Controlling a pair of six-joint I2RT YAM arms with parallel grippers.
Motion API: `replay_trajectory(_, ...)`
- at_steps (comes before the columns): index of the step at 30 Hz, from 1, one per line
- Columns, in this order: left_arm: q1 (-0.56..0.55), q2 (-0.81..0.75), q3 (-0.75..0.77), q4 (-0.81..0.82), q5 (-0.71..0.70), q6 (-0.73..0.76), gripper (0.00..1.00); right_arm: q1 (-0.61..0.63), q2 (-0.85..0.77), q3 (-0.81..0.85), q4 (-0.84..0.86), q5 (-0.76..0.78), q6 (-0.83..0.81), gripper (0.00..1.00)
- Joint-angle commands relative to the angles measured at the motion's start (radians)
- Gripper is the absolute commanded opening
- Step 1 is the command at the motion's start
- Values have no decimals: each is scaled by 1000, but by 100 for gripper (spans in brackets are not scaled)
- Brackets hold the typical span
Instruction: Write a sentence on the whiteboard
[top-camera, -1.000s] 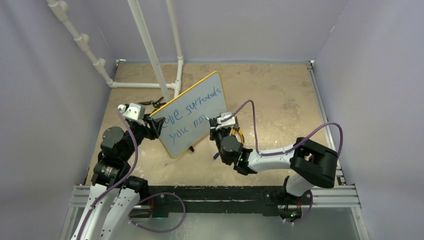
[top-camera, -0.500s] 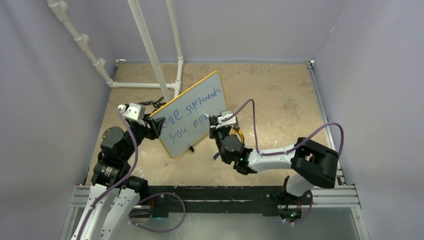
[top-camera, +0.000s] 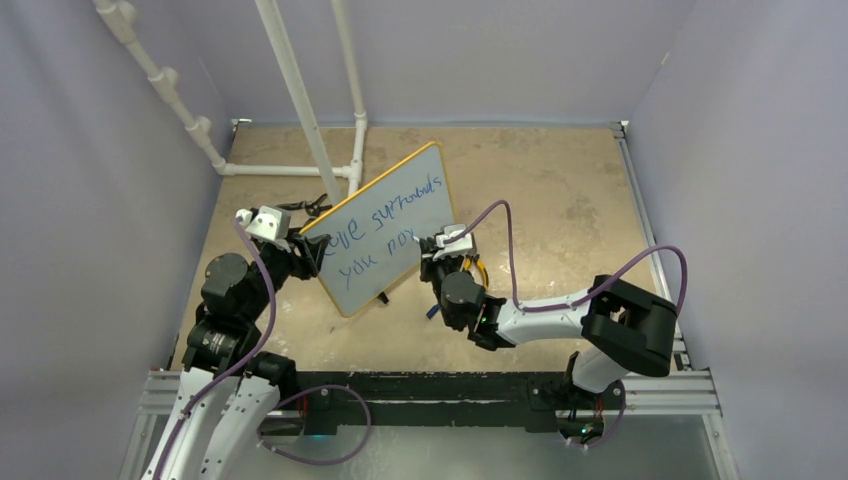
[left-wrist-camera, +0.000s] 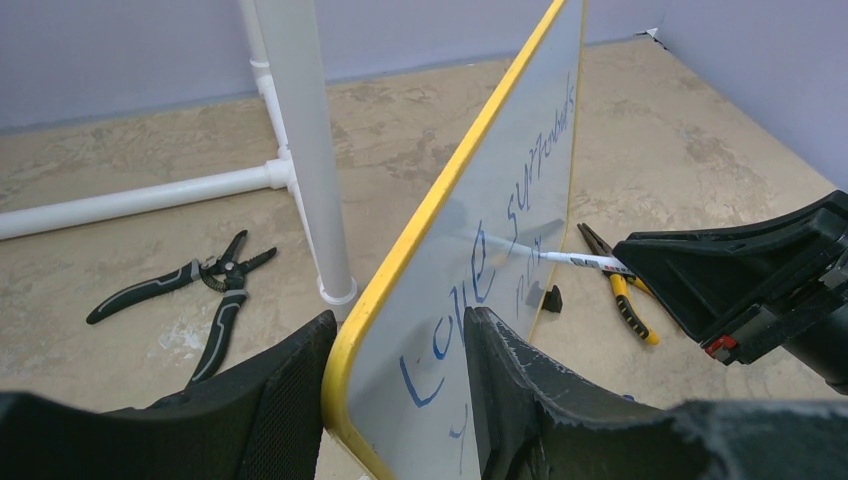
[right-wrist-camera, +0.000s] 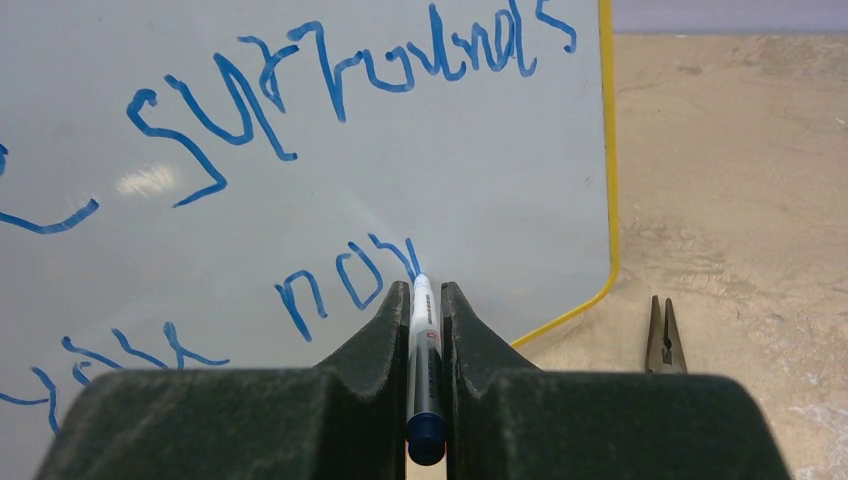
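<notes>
The whiteboard (top-camera: 392, 262), yellow-framed, stands tilted on the table between the two arms. My left gripper (left-wrist-camera: 400, 330) is part open around its left edge, one finger (left-wrist-camera: 270, 400) behind the frame and one on the writing face. The sentence (right-wrist-camera: 330, 80) is in blue marker in two lines, with "surrounds" on top and "you no" plus a fresh stroke below. My right gripper (right-wrist-camera: 425, 295) is shut on a white marker (right-wrist-camera: 422, 330) with a blue end. The marker's tip touches the board at the end of the lower line. From above, the right gripper (top-camera: 432, 250) sits at the board's right side.
Black-handled pliers (left-wrist-camera: 190, 290) lie on the table behind the board, near a white pipe frame (left-wrist-camera: 300, 150). Yellow-handled pliers (left-wrist-camera: 625, 290) lie beside the board's right foot, just under the right gripper. Purple walls close in the table.
The marker tip has crept a little along the lower line, adding a short blue stroke after "no". The left gripper and the board have not moved.
</notes>
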Motion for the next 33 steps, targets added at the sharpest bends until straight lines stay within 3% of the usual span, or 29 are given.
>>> replay_trajectory(1, -1, 0, 2, 29, 15, -7, 49, -5, -15, -7, -5, 29, 35, 0)
replay_trajectory(23, -1, -3, 1, 30, 15, -7, 49, -24, -10, 63, 143, 28, -143, 0)
replay_trajectory(33, -1, -6, 1, 29, 16, -7, 49, -28, -1, 52, 118, 20, -107, 0)
